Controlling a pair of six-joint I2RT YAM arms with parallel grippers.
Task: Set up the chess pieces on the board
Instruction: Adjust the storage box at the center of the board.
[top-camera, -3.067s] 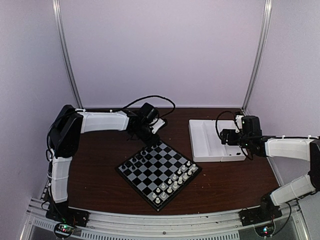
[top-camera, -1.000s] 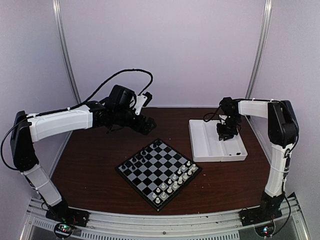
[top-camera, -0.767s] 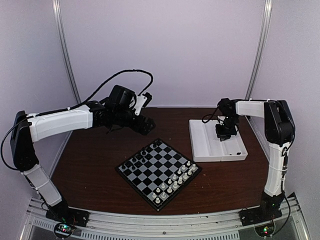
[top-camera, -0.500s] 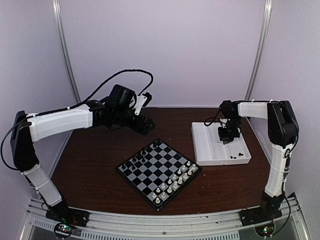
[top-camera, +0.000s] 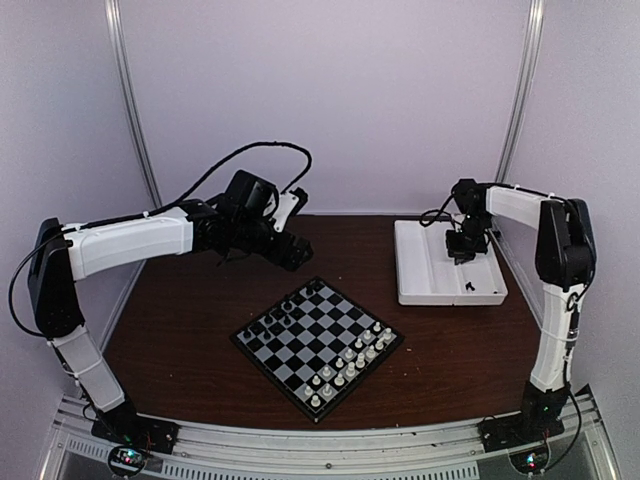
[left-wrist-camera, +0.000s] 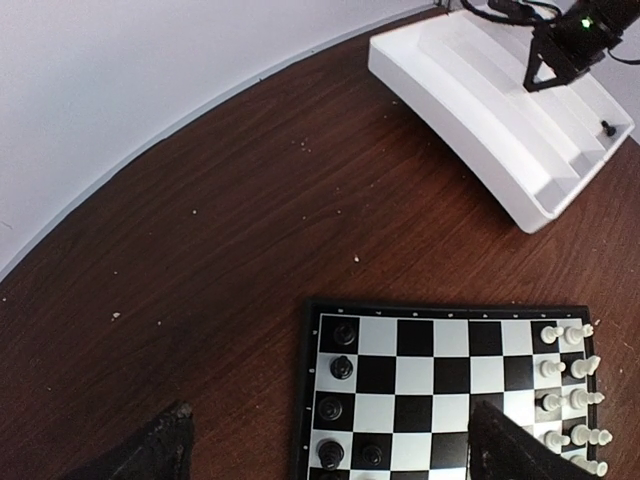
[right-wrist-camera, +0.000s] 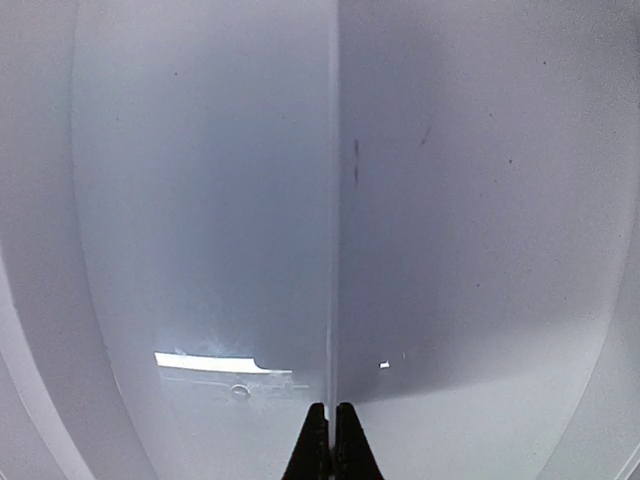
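The board (top-camera: 318, 345) lies at table centre as a diamond. Several black chess pieces (top-camera: 270, 322) stand along its left corner, also shown as chess pieces (left-wrist-camera: 342, 368) in the left wrist view. My left gripper (top-camera: 290, 250) hovers open above the board's (left-wrist-camera: 430, 375) far edge, and nothing sits between its fingers (left-wrist-camera: 150, 455). My right gripper (top-camera: 465, 250) reaches into the white tray (top-camera: 430, 285) at the back right. Its tips (right-wrist-camera: 331, 415) are shut on a thin upright divider wall of the tray (right-wrist-camera: 200, 200). One loose black piece (top-camera: 468, 288) lies in the tray.
White chessmen (top-camera: 350, 365) fill the board's right corner, seen as white chessmen (left-wrist-camera: 560, 390) from the left wrist. The tray (left-wrist-camera: 480, 90) sits tilted near the right wall post. The enclosure's walls close in at the back and sides.
My right gripper has shut on the tray's divider and dragged the tray back and to the right; loose black pieces slid inside it. The left arm has barely moved.
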